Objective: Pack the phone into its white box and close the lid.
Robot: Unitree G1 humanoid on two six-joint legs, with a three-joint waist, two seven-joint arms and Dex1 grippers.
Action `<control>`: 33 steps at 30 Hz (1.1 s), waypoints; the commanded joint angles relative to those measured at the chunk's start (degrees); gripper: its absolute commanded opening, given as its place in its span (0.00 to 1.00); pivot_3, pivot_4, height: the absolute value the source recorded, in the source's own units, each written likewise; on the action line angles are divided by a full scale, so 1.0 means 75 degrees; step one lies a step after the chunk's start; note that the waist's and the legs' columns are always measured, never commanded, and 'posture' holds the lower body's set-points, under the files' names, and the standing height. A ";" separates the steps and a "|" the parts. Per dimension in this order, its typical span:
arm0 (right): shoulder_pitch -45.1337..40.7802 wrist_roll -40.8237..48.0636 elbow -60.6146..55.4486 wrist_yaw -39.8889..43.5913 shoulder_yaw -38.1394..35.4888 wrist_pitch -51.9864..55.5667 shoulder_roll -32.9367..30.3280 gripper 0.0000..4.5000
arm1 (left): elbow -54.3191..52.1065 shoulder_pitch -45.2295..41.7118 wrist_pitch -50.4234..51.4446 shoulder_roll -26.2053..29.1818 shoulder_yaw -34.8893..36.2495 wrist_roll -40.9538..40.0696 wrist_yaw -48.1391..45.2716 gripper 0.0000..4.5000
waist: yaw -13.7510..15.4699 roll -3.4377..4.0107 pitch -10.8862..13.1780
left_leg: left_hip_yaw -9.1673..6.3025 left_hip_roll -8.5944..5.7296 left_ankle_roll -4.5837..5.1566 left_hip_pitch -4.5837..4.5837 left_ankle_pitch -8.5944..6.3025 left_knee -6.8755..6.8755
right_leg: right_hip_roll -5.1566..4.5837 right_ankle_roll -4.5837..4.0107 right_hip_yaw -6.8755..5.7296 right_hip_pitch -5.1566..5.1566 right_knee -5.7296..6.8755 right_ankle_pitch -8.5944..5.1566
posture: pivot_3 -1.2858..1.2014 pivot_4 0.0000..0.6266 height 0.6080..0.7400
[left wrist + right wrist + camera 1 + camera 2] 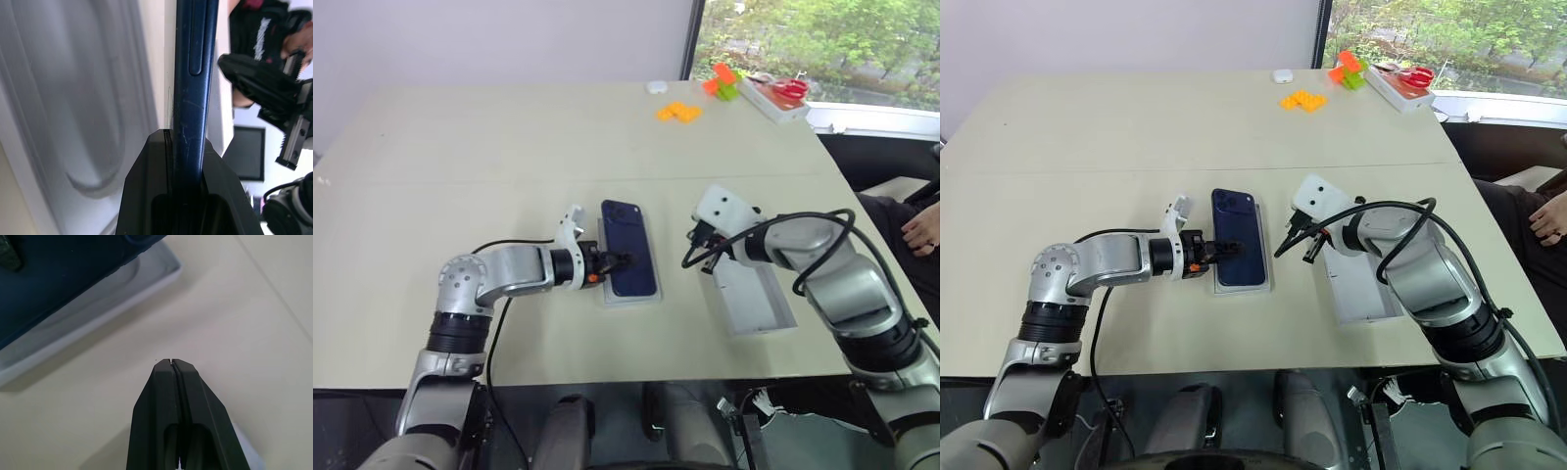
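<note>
Left eye view: our left gripper (625, 260) clamps the phone (628, 247) over the box (631, 297) | right gripper (1295, 244) clenched, empty | lid (751, 291) lies apart, right | seating and closing remain.

Both arms are built of rounded silver-grey shells joined by black rings. Each wrist carries a white angular housing, and black cables loop loosely alongside. The left gripper (615, 263) shows a small orange mark behind its black fingers; the right gripper (1295, 243) is black too.
</note>
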 commanded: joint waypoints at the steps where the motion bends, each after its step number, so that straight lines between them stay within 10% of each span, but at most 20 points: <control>1: -0.0064 0.0167 -0.0354 -0.0135 -0.0169 -0.0005 -0.0136 0.00 | 0.0041 -0.0339 0.0183 0.0068 0.0196 -0.0171 -0.0023 0.00 | -0.0001 0.0000 0.0000 | 0.0000 -0.0001 -0.0001 0.0000 0.0000 0.0000 | 0.0000 0.0000 0.0000 0.0000 0.0000 0.0000 | 0.52 0.24 0.90; 33: 0.1206 0.1836 -0.0896 -0.0008 -0.0671 -0.1722 -0.0207 0.00 | 0.0656 -0.0520 0.0288 -0.0057 0.0185 -0.0171 0.0214 0.00 | 0.0019 -0.0001 -0.0001 | -0.0005 -0.0005 -0.0028 0.0002 0.0016 0.0001 | -0.0008 0.0006 -0.0002 0.0005 0.0005 0.0006 | 0.52 0.24 0.90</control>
